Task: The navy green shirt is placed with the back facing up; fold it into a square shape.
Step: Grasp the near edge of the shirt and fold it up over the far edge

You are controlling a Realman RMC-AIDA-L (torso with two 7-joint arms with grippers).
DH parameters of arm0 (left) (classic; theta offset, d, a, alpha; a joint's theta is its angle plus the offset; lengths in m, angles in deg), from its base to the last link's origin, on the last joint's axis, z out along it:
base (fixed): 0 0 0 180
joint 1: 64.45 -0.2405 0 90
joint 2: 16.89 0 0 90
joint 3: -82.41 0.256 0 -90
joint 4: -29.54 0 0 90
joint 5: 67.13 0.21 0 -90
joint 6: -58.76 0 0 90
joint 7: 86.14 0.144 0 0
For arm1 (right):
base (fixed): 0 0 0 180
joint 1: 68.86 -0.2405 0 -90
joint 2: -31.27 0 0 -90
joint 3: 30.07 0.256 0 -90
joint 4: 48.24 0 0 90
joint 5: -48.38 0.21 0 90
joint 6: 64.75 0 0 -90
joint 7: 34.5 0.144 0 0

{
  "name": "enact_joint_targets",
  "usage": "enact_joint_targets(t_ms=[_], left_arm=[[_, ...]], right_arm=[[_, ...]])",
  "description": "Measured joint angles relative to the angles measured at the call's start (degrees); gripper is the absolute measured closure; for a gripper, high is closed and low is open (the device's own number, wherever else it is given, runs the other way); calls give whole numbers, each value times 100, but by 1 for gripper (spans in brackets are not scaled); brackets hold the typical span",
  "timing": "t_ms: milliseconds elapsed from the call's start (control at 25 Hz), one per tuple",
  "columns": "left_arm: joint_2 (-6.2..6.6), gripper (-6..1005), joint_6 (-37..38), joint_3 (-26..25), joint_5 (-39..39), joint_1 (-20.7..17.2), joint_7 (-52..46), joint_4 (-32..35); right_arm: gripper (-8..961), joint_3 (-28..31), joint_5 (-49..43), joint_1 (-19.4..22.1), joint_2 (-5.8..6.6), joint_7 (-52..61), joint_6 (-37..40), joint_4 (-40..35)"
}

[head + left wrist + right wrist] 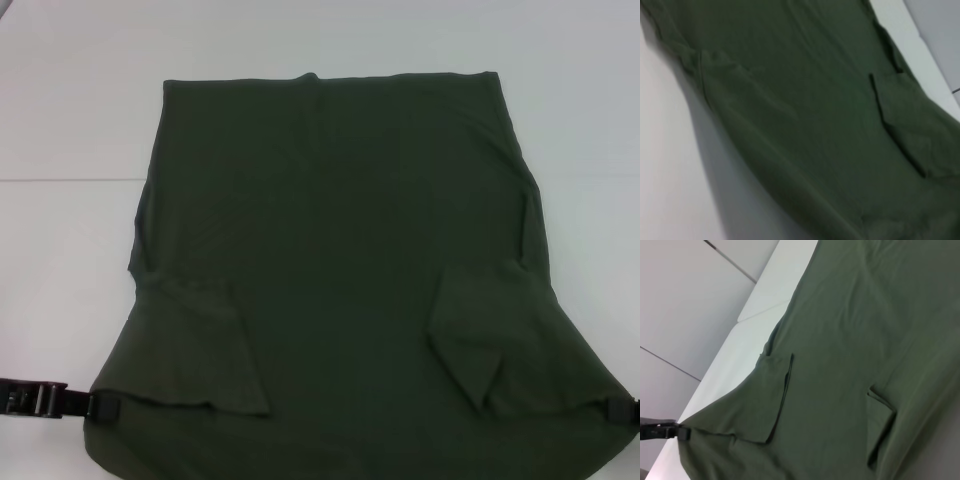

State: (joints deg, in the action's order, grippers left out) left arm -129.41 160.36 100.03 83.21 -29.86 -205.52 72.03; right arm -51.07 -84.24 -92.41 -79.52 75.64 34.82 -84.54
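The navy green shirt lies spread on the white table, its far hem straight and both sleeves folded inward onto the body. My left gripper is shut on the shirt's near left corner. At the near right corner my right gripper pinches the fabric, mostly cut off by the picture's edge. The near edge is raised off the table and stretched between the two grippers. The left wrist view shows the shirt casting a shadow beneath it. The right wrist view shows the shirt and, far off, the left gripper on its corner.
The white table extends to the left, right and beyond the shirt. A seam line runs across its top on the left. Grey wall panels show past the table's edge in the right wrist view.
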Motion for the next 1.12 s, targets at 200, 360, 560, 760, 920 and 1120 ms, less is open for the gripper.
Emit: enact_joint_targets(t_ms=[200, 360, 560, 760, 920, 1120], left_arm=[[40, 973, 258, -128, -31, -57, 18, 27], [66, 973, 438, -169, 1, -79, 18, 67], [102, 973, 697, -255, 28, -143, -13, 143], [115, 972, 1130, -496, 23, -281, 17, 198], [124, 972, 1435, -694, 1, -398, 88, 263], [133, 972, 1483, -949, -24, -475, 270, 303]], right_arm=[[914, 37, 5, 76, 21, -126, 111, 1], [914, 114, 9, 167, 84, -351, 325, 1], [913, 461, 10, 303, 170, -958, 966, 8], [913, 668, 12, 450, 192, -1423, 1367, 10], [914, 691, 17, 546, 224, -1710, 1393, 120], [914, 838, 18, 548, 316, -1894, 1381, 382]])
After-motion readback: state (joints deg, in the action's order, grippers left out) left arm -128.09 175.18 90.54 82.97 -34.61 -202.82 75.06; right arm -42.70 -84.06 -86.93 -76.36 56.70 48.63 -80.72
